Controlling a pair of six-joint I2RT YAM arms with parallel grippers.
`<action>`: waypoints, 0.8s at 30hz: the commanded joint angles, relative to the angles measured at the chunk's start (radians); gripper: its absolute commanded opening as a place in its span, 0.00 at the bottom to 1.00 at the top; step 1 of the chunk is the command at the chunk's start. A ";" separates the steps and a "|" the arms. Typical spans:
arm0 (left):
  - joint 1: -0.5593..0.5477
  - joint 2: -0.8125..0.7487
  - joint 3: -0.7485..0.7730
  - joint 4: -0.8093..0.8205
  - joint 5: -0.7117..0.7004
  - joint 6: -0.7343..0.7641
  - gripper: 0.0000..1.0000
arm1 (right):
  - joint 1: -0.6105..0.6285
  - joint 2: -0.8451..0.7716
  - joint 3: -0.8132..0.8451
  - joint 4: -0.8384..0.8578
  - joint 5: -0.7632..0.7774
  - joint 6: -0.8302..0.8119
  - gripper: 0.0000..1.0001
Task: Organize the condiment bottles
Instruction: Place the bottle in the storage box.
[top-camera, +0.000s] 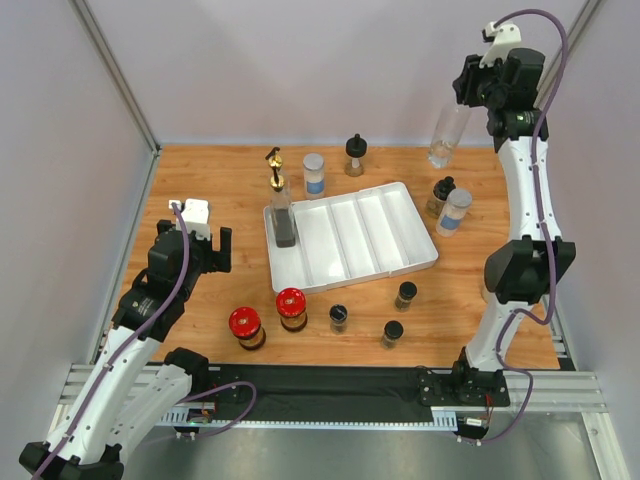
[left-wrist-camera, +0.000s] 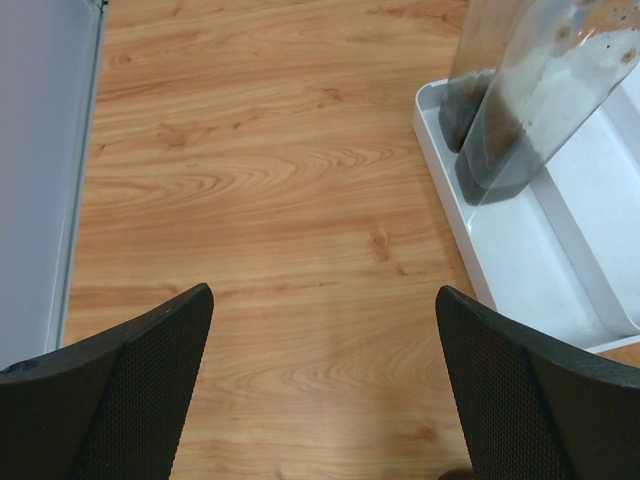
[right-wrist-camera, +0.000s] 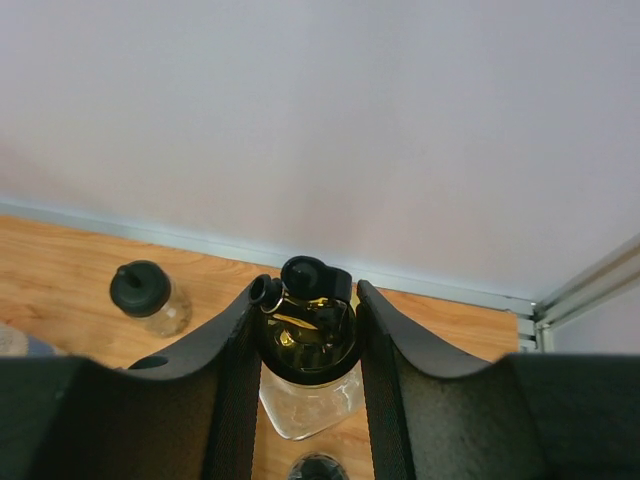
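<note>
Top external view: wooden worktop (top-camera: 215, 185) with a white divided tray (top-camera: 365, 238) near its middle.
Right end effector (top-camera: 468, 97): clenched on the black-capped neck of a clear bottle (top-camera: 448, 135), which hangs tilted over the back right of the worktop.
Right wrist view: fingers (right-wrist-camera: 235, 370) press both sides of the bottle's neck.
Left end effector (top-camera: 212, 250): released, jaws spread wide with nothing between them, over bare worktop left of the tray.
Tray contents: two gold-spouted bottles (top-camera: 284, 218) upright in the leftmost compartment.
Front of tray: two red-lidded jars (top-camera: 268, 316) and three small black-capped jars (top-camera: 339, 317).
Behind tray: a silver-lidded jar (top-camera: 314, 173) and a black-capped bottle (top-camera: 355, 155).
Right of tray: a black-capped jar (top-camera: 441, 196) just beside a white-lidded jar (top-camera: 454, 211).
</note>
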 joint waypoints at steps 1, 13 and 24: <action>-0.004 0.000 -0.005 0.020 -0.021 0.019 1.00 | 0.030 -0.012 0.066 0.106 -0.066 0.043 0.00; -0.004 -0.007 -0.003 0.022 -0.018 0.019 1.00 | 0.142 -0.162 -0.072 0.068 -0.222 0.063 0.00; -0.004 -0.023 -0.006 0.023 -0.027 0.019 1.00 | 0.352 -0.331 -0.235 -0.064 -0.340 -0.046 0.00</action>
